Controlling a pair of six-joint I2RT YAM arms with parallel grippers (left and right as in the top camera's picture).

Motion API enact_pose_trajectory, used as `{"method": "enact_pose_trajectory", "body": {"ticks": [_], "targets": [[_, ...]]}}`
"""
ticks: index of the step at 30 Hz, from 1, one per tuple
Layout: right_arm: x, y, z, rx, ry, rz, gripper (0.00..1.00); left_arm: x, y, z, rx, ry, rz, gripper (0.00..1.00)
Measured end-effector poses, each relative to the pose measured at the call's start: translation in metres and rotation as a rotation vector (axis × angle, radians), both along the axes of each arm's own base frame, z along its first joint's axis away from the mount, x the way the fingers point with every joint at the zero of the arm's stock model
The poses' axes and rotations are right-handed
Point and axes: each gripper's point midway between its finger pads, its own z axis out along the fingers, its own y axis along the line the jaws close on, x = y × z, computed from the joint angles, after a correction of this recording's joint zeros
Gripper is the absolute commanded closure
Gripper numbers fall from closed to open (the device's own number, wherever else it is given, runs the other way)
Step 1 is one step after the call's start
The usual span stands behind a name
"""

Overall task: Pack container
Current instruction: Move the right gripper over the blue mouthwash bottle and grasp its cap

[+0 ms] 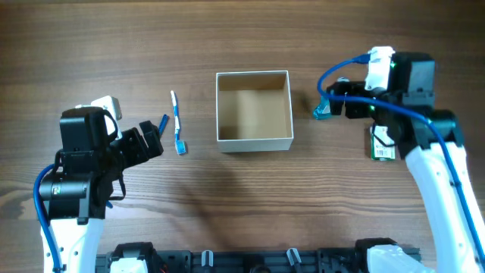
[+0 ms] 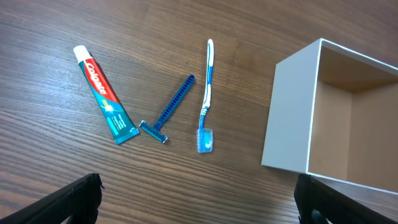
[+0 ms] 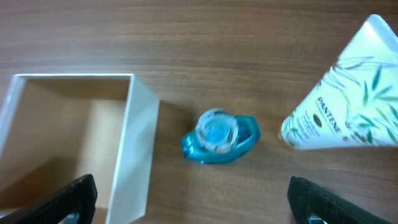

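Container (image 1: 254, 111) between left pincer (image 1: 158, 138), right pincer (image 1: 333, 98); both spread

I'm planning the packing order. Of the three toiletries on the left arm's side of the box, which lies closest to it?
The blue-and-white toothbrush. The blue razor and the toothpaste tube both lie farther from the container.

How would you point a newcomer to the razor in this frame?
Find the white-walled container in the middle of the table; three toiletries lie side by side on the wood to its left. The razor is the middle one, between the toothpaste tube and the toothbrush: the only all-blue piece, with a ridged handle and a broad flat head.
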Motion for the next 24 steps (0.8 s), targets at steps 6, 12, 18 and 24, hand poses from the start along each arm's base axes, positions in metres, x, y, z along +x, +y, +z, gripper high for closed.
{"method": "enact_pose_trajectory", "body": {"ticks": [6,12,18,24], "targets": [[0.029,-0.002,-0.028,-0.018,0.022,-0.009,0.01,0.002,0.000,0.002,0.000,-0.011,0.000,0.00],[0.049,-0.006,-0.044,-0.043,0.016,-0.026,0.01,0.003,0.000,0.002,0.001,-0.015,0.000,0.00],[0.055,-0.007,-0.057,-0.053,0.034,-0.029,0.09,0.003,0.000,0.002,0.000,-0.015,0.000,0.00],[0.055,-0.008,-0.065,-0.058,0.059,-0.029,0.30,0.003,0.000,0.002,0.000,-0.015,-0.001,0.00]]}}
